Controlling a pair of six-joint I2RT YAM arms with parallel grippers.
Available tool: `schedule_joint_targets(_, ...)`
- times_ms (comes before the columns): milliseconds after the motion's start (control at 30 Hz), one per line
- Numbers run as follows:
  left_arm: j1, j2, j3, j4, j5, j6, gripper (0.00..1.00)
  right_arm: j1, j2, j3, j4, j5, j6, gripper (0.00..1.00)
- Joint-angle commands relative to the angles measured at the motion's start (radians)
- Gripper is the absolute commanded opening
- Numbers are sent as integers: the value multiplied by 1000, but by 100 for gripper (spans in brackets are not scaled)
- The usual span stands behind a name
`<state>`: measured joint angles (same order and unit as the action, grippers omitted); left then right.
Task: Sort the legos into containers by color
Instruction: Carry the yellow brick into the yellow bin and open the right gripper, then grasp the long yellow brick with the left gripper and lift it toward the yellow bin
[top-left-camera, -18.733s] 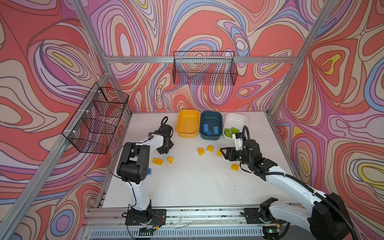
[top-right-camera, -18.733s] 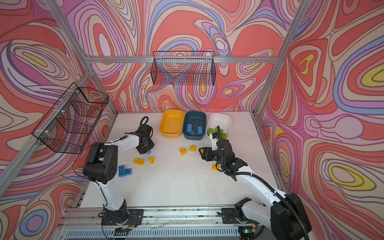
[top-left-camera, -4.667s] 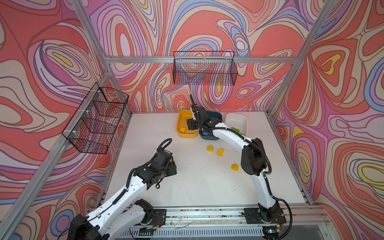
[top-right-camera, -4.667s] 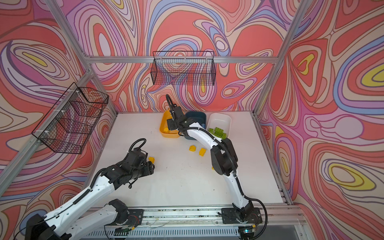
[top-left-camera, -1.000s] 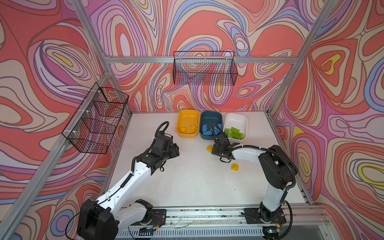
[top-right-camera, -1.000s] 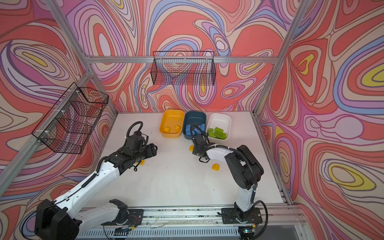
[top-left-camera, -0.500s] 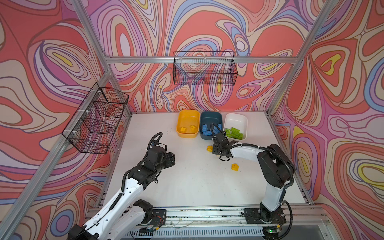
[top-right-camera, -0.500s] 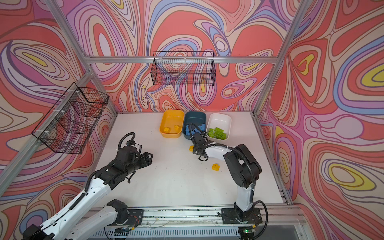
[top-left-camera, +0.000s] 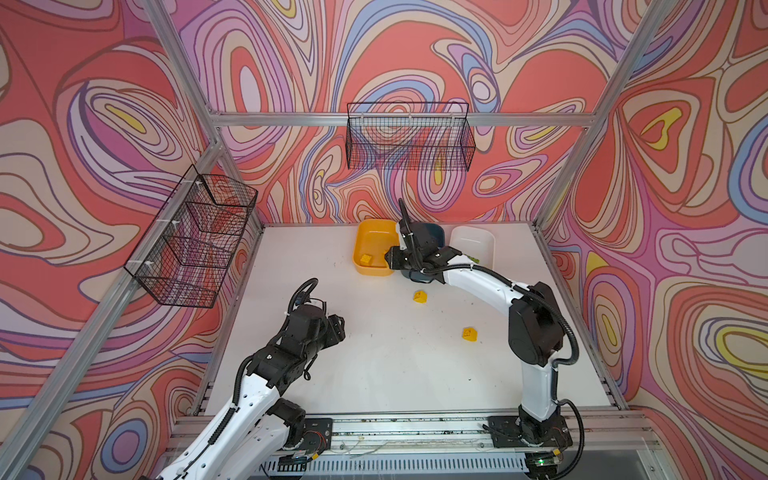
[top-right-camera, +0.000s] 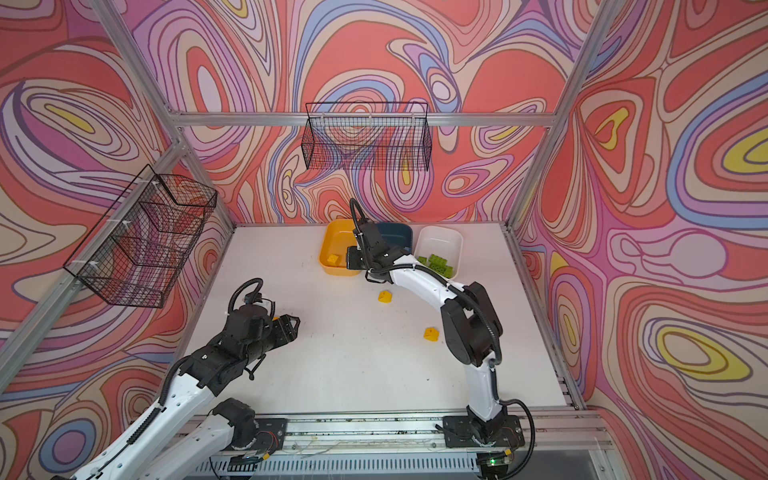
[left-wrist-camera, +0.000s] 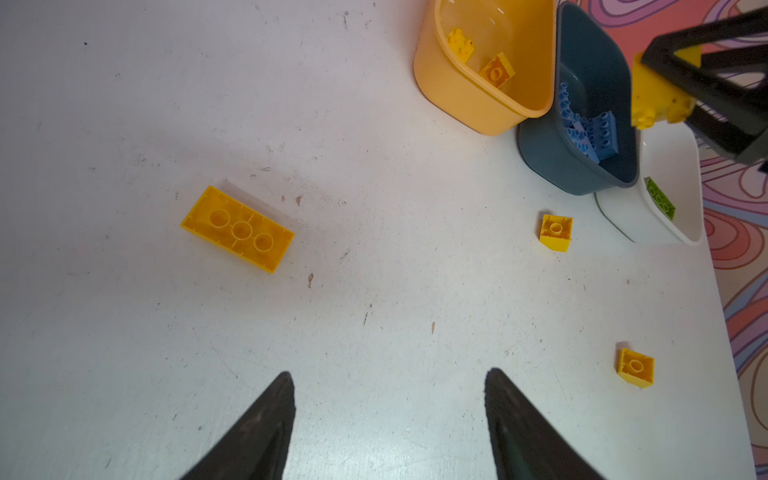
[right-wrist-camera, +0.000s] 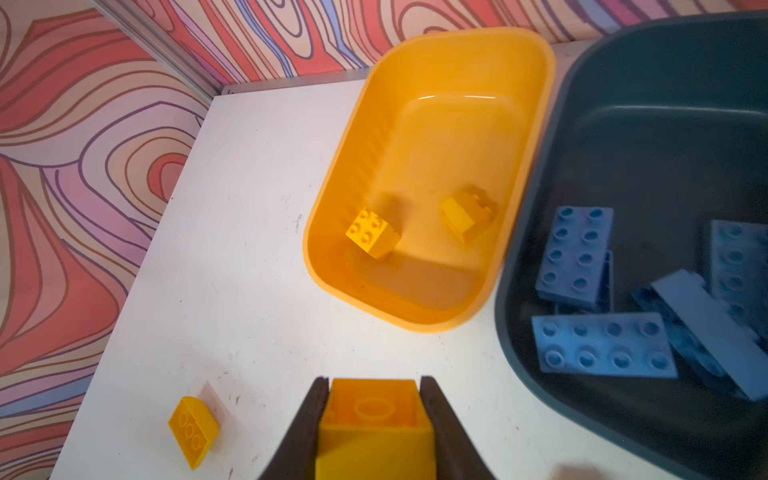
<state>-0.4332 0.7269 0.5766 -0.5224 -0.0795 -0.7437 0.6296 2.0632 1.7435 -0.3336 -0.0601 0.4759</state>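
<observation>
No legible text or labels anywhere.

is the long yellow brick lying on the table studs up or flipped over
Flipped over: the long yellow brick shows its hollow underside with three round tubes facing up, no studs visible.

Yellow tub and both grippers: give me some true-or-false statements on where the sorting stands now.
1. The right gripper is shut on a yellow brick. True.
2. The yellow tub is empty. False: two small yellow bricks lie in it.
3. The left gripper is open, holding nothing. True.
4. The blue bricks lie in the yellow tub. False: they lie in the teal tub.
5. Loose yellow bricks lie on the table. True.
</observation>
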Motion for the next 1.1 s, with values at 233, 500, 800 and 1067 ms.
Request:
schedule_joint_targets(233,-1,-52,-109,-85,-32,-67,72,1,319,378,7,-31,-26,37)
schedule_joint_targets(500,-1,36,-105,-65,-25,-106,82,1,334,447,-1,7,-60,60)
schedule_joint_targets(800,72,209,-74,28,-60,-137,88,0,42,134,102,16,-93,61)
schedule_joint_targets(1067,148,429,18,139,-89,-167,88,1,-296,-295,241,6,-78,62)
